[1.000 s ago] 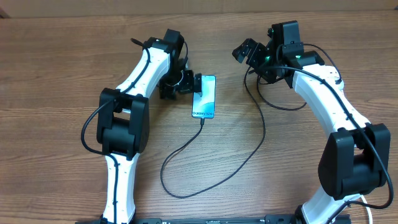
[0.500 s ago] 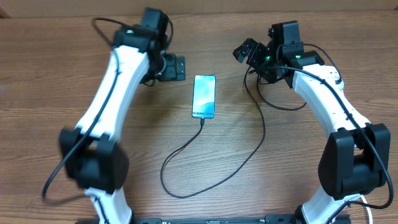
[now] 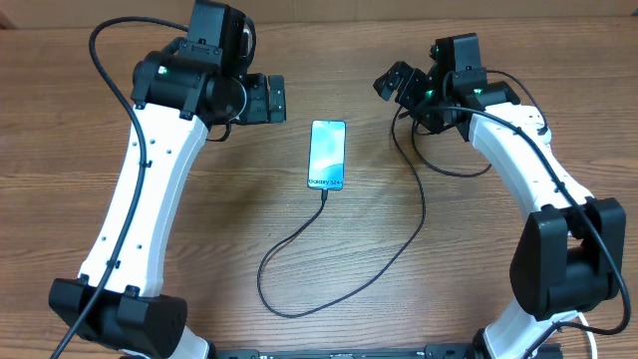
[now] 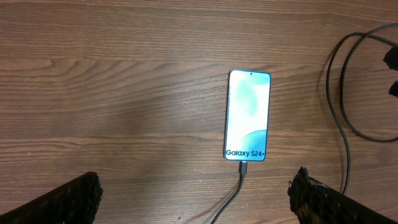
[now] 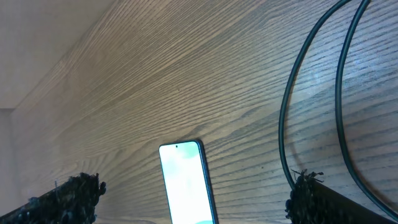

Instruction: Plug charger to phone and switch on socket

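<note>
Phone (image 3: 327, 155) lies flat, screen lit, mid-counter (image 3: 80, 130), between the arms. Charger (image 3: 262, 277) tip meets its near short end, and the cable loops toward the right arm. Left gripper (image 3: 279, 100) is wide and empty, near the phone's left; right gripper (image 3: 392, 85) is wide and empty, off to the phone's right.

— What do you have on the overhead?
— I list: wooden table (image 3: 454, 299); phone (image 3: 327, 155) flat at centre, screen lit; charger (image 3: 425, 199) meeting its near short end, looping toward me, then up to the right arm.
— Grippers?
— Left gripper (image 3: 275, 100) left of the phone, apart from it, empty. Right gripper (image 3: 390, 81) to its right, jaws spread, empty.
</note>
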`<state>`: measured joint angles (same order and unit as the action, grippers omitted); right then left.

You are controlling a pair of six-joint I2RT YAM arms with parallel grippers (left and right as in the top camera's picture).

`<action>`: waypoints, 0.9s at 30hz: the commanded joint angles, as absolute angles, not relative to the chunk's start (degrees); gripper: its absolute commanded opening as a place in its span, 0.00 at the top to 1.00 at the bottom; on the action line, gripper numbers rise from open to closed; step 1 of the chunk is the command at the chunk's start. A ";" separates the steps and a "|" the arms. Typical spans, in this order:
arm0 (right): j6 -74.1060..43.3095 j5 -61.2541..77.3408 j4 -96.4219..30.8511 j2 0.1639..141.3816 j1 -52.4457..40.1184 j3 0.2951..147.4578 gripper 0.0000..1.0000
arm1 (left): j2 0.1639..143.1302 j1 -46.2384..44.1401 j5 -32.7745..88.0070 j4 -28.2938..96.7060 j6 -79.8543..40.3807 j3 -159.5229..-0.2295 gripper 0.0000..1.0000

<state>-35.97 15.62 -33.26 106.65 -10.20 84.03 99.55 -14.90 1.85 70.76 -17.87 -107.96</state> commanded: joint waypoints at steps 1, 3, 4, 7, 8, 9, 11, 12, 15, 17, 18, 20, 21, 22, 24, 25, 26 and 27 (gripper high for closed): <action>-35.48 15.05 -33.58 104.68 -10.11 85.19 0.00 | 99.77 -15.03 1.06 70.91 -18.00 -108.14 0.00; -35.46 15.14 -34.06 104.68 -10.09 85.21 0.00 | 99.77 -15.03 1.06 70.91 -18.00 -108.14 0.00; -35.03 15.53 -34.48 104.66 -9.85 85.27 0.00 | 99.77 -15.03 1.06 70.91 -17.98 -108.14 0.00; -31.27 17.91 -38.06 104.66 -8.01 86.94 0.00 | 99.77 -15.03 1.04 70.91 -17.98 -108.14 0.00; -30.13 18.13 -40.53 104.66 -6.87 88.07 0.00 | 99.77 -15.03 1.04 70.91 -17.98 -108.14 0.00; -29.23 18.11 -43.13 104.66 -5.69 89.30 0.00 | 99.77 -15.03 1.06 70.91 -18.00 -108.14 0.00; -26.81 18.11 -48.38 104.66 -2.79 92.01 0.00 | 99.77 -15.03 1.04 70.91 -17.98 -108.14 0.00; -25.58 18.15 -50.78 104.66 -1.04 93.32 0.00 | 99.77 -15.03 1.06 70.91 -17.98 -108.14 0.00; -21.63 19.51 -55.05 104.66 3.68 95.85 0.00 | 99.77 -15.03 1.04 70.91 -18.00 -108.14 0.00; -19.29 21.21 -56.18 104.66 7.01 96.57 0.00 | 99.77 -15.03 1.06 70.91 -18.00 -108.14 0.00; -18.59 22.04 -56.38 104.66 8.84 96.62 0.00 | 99.77 -15.03 1.06 70.91 -17.98 -108.14 0.00; -17.30 23.51 -56.55 104.68 12.19 96.62 0.00 | 99.77 -15.03 1.06 70.91 -17.98 -108.14 0.00; -16.62 23.68 -56.58 104.68 14.06 96.62 0.00 | 99.77 -15.03 1.06 70.91 -18.00 -108.14 0.00; -16.08 23.66 -56.55 104.68 15.77 96.62 0.00 | 99.77 -15.03 1.06 70.91 -17.98 -108.14 0.00; -15.22 23.66 -56.53 104.68 18.74 96.62 0.00 | 99.77 -15.03 1.04 70.91 -18.00 -108.14 0.00; -14.48 23.62 -56.49 104.68 20.21 96.62 0.00 | 99.77 -15.03 1.06 70.91 -17.98 -108.14 0.00; -13.91 23.42 -56.49 104.68 21.34 96.62 0.00 | 99.77 -15.03 1.06 70.91 -18.00 -108.14 0.00; -13.04 23.20 -56.38 104.68 22.65 96.62 0.00 | 99.77 -15.03 1.06 70.91 -18.00 -108.14 0.00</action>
<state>-17.04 22.50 -56.58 106.34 19.73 95.35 99.55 -14.90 1.83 70.78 -17.89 -107.96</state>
